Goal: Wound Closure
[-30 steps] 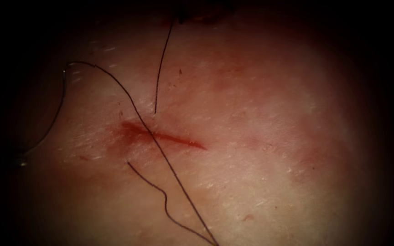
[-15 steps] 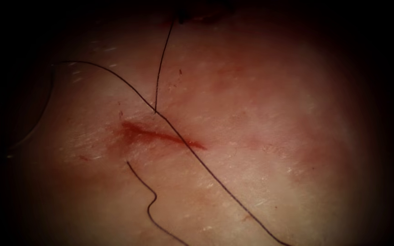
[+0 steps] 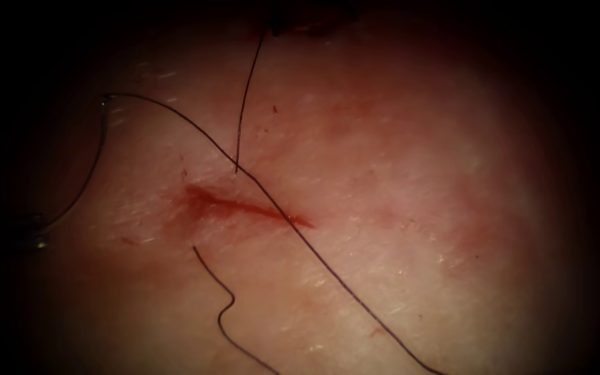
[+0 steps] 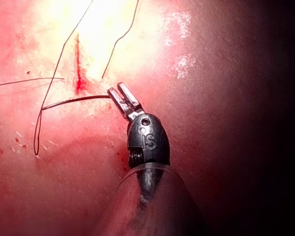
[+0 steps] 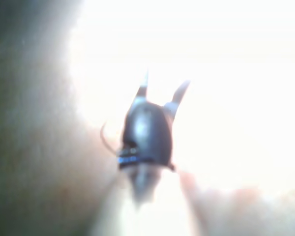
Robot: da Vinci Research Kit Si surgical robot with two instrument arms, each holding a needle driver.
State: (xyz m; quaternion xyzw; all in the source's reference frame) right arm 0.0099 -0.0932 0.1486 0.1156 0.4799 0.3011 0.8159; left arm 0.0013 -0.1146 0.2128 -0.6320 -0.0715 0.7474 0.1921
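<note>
The cut (image 3: 244, 206), a short red slit, lies in the middle of the tissue (image 3: 411, 160). The curved needle (image 3: 94, 170) hangs over the tissue left of the cut and is not in it. In the left wrist view the left tool (image 4: 116, 87) is shut on one end of the needle (image 4: 73, 101). From the needle's other end the thread (image 3: 328, 267) arcs over the cut toward the lower right. The right tool (image 5: 164, 78) stands open above the tissue, holding nothing.
A second strand (image 3: 248, 97) runs from the top edge down to a point just above the cut. A loose wavy strand (image 3: 227, 305) lies below the cut. Red fluid (image 3: 196, 201) stains the cut's left end.
The long thread's lower part swung from the bottom middle to the lower right. The needle slid left, then came back. The wavy strand's bottom end drifted left.
</note>
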